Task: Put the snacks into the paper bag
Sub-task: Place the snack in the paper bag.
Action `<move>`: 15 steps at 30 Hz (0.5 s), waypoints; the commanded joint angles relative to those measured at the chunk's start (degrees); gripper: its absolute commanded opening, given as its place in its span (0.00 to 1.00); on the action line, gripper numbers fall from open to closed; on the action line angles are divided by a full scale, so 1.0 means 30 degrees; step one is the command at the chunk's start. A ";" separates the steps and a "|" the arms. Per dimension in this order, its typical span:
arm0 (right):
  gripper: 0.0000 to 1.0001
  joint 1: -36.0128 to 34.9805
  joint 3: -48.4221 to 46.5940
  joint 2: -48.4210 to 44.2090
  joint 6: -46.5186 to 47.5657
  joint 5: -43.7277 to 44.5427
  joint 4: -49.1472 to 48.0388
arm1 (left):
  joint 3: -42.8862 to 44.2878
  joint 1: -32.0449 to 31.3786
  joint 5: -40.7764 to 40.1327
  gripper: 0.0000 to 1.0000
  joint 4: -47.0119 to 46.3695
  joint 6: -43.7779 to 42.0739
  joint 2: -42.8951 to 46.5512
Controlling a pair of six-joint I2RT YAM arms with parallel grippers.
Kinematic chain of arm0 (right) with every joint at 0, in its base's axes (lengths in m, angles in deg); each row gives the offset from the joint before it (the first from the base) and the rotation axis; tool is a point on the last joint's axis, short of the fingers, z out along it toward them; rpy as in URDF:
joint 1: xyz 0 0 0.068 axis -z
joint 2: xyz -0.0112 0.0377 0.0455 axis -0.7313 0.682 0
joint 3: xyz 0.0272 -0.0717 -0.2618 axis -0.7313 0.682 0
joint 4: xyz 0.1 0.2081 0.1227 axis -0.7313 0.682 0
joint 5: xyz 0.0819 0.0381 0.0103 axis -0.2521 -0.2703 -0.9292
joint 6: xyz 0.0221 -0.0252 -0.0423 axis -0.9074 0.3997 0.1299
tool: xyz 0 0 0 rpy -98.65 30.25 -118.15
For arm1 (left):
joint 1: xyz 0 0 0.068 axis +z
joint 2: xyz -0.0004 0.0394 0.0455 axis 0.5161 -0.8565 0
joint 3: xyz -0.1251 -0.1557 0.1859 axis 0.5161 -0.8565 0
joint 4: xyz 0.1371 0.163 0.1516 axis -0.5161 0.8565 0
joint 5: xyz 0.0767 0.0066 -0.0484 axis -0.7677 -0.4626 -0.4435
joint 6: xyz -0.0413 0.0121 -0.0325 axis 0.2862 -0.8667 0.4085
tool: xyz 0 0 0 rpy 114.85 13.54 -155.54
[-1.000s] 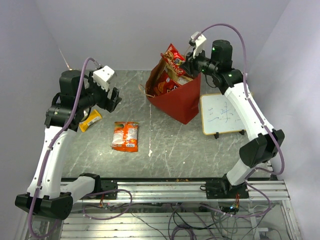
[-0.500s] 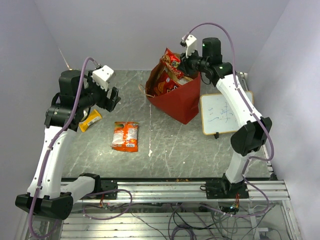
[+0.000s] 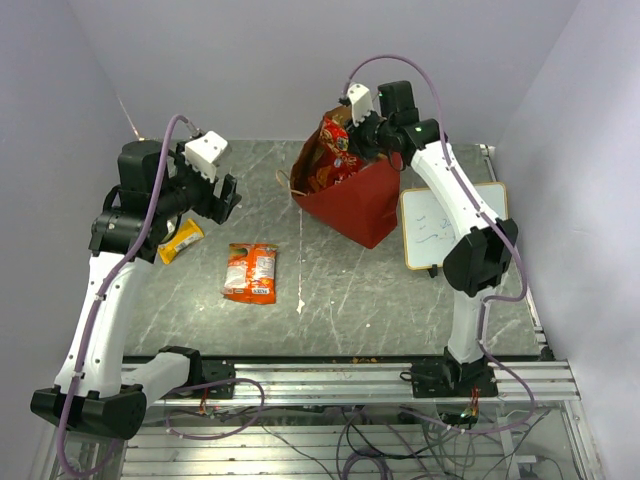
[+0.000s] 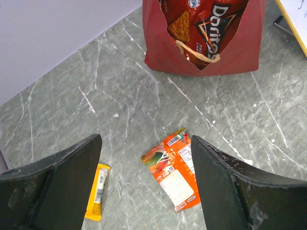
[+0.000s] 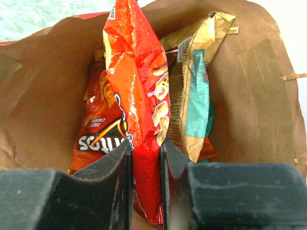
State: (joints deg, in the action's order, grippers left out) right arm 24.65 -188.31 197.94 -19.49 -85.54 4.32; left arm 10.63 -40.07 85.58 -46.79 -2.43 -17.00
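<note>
Right pincer (image 5: 144,148): closed on shiny orange-red crinkly chip packet (image 5: 134,72).
Packet: held upright, long side up-down, lower end inside big red paper bag (image 3: 365,205).
Left pincer (image 4: 145,141): opened wide, nothing held.

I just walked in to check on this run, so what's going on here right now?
The right gripper has its jaws shut on an orange-red snack packet, holding it upright inside the mouth of the red paper bag. A Doritos bag and a kraft pouch with a teal label already stand in there. The left gripper hovers open over the table, holding nothing. An orange packet and a small yellow bar lie on the table, not yet bagged.
</note>
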 commanded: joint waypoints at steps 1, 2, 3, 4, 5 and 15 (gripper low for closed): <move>0.10 -0.0119 -0.1222 0.1312 0.0225 0.1053 0.1560 | -0.0165 0.0200 0.0204 0.86 -0.0555 -0.0071 0.0399; 0.10 -0.0151 -0.1428 0.1421 0.0247 0.1193 0.1745 | -0.0178 0.0213 0.0235 0.86 -0.0570 -0.0095 0.0418; 0.10 -0.0180 -0.1549 0.1519 0.0305 0.1361 0.1842 | -0.0180 0.0237 0.0283 0.86 -0.0579 -0.0083 0.0424; 0.10 -0.0206 -0.1582 0.1525 0.0386 0.1535 0.1865 | -0.0195 0.0243 0.0311 0.86 -0.0584 -0.0063 0.0418; 0.10 -0.0246 -0.1572 0.1525 0.0465 0.1762 0.1824 | -0.0207 0.0270 0.0340 0.86 -0.0585 -0.0075 0.0417; 0.10 -0.0550 -0.1187 0.0269 0.0564 0.2290 -0.0212 | -0.0239 0.0348 0.0563 0.85 -0.0607 -0.0098 0.0357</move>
State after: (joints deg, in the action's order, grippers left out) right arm 23.40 -191.41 201.61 -18.22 -79.45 6.96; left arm 10.30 -39.61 86.04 -46.79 -2.45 -16.62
